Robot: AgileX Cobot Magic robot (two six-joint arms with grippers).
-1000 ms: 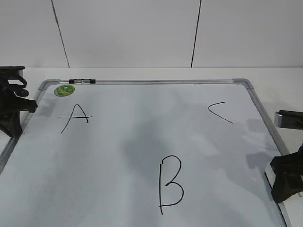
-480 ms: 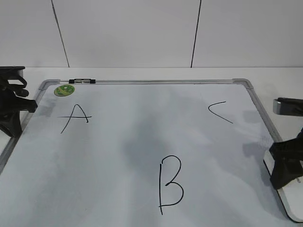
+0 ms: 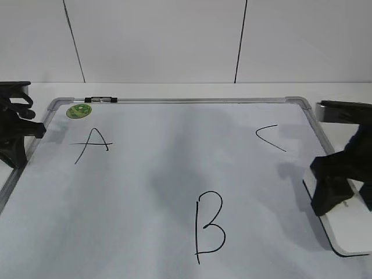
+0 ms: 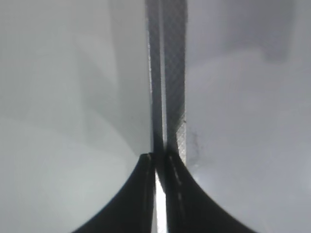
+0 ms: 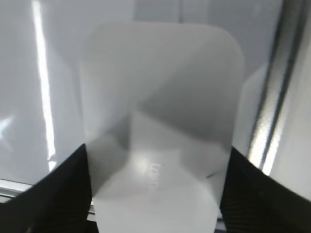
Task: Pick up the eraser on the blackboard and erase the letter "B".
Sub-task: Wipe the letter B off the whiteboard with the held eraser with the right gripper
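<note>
Gripping the white rectangular eraser with rounded corners (image 3: 349,224), the black right gripper (image 3: 331,189) has its two fingers (image 5: 53,194) pressed against the eraser's long sides, as the right wrist view shows. The eraser (image 5: 160,116) hangs over the right edge of the large white board with a silver metal frame (image 3: 174,100), to the right of the hand-drawn black letter "B" (image 3: 209,226) and well apart from it. The black left gripper (image 3: 13,136) sits at the board's left edge; in the left wrist view its fingers (image 4: 170,194) are drawn together with only a thin slit between them, holding nothing. Black letter "A" (image 3: 92,144) and black letter "C" (image 3: 270,138) lie higher on the board. A small round green magnet (image 3: 78,111) sits near the top left corner.
</note>
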